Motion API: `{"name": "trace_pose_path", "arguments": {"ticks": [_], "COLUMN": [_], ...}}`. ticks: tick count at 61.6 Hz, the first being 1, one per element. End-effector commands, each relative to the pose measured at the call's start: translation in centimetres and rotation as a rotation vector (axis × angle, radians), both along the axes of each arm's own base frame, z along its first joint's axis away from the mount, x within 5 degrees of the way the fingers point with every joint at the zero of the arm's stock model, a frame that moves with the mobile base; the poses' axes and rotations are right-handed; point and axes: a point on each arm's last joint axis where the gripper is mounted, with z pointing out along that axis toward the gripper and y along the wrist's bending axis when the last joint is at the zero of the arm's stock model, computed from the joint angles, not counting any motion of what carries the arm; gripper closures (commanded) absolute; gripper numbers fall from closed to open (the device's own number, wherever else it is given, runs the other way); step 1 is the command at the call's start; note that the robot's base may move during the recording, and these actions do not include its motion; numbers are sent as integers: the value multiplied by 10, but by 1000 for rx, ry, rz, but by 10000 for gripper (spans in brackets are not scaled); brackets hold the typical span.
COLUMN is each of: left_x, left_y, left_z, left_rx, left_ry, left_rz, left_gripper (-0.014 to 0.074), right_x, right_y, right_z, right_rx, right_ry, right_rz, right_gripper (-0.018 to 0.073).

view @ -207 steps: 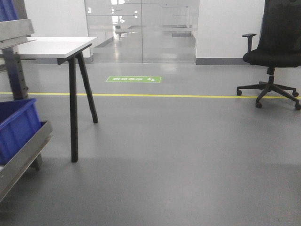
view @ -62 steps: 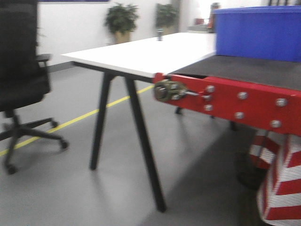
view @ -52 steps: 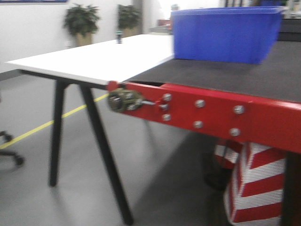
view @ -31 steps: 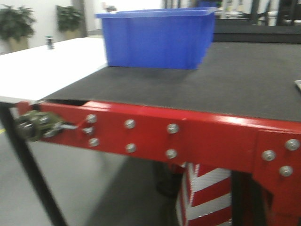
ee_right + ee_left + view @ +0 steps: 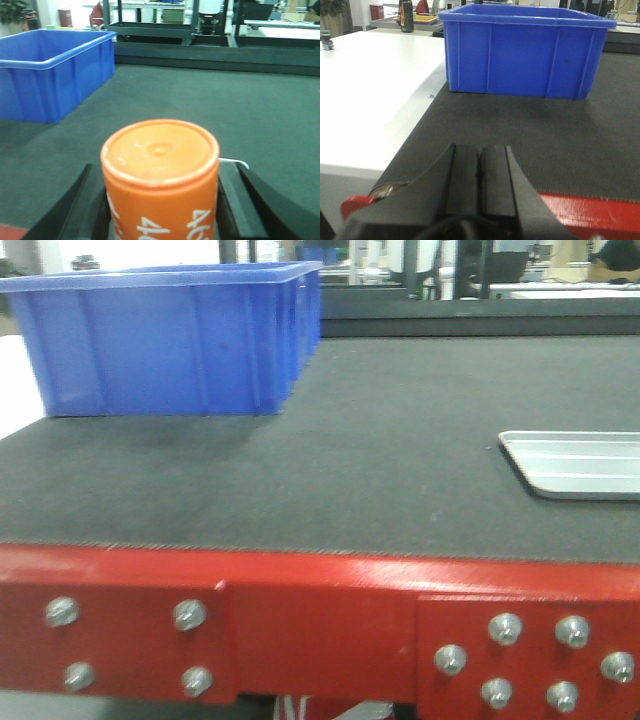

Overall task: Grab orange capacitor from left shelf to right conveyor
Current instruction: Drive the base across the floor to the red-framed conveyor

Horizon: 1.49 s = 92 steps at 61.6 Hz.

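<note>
The orange capacitor [image 5: 160,180], a smooth orange cylinder with white numerals, sits between the black fingers of my right gripper [image 5: 161,200], which is shut on it and holds it above the near part of the conveyor belt [image 5: 200,115]. The right conveyor fills the front view: dark grey woven belt [image 5: 330,470] with a red bolted frame [image 5: 320,630] along its near edge. My left gripper [image 5: 480,165] is shut and empty, its pads pressed together, over the belt's near left corner [image 5: 520,145]. The left shelf is out of view.
A large blue plastic bin [image 5: 170,340] stands on the belt at the back left; it also shows in the left wrist view [image 5: 525,50] and the right wrist view [image 5: 50,70]. A flat silver tray [image 5: 575,462] lies at the belt's right. A white table [image 5: 370,95] adjoins the belt's left side.
The front view has swung right from the shelf and floor, past the white table, and closed in on the conveyor; the bin is now at the left and the silver tray has come into view.
</note>
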Motion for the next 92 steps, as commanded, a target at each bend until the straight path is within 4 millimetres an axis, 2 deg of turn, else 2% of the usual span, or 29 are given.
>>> {"name": "trace_pose_path", "arguments": {"ticks": [1,79,86,92], "left_x": [-1,-1,-1,-1], "left_y": [1,1,1,1], "left_z": [10,10,10,10], "left_rx": [-10,-10,-10,-10], "left_ry": [-105,-105,-105,-105], "left_rz": [8,6,6,6], "left_gripper": [723,723,723,723], "right_x": [-2,-2,0,9], "right_y": [0,0,0,1], "right_z": [18,19,25,36], "right_rx": [-3,-3,0,1], "right_ry": [-112,-119,-174,-217], "right_rz": [-1,-1,1,4], "right_gripper": [484,484,484,484]}}
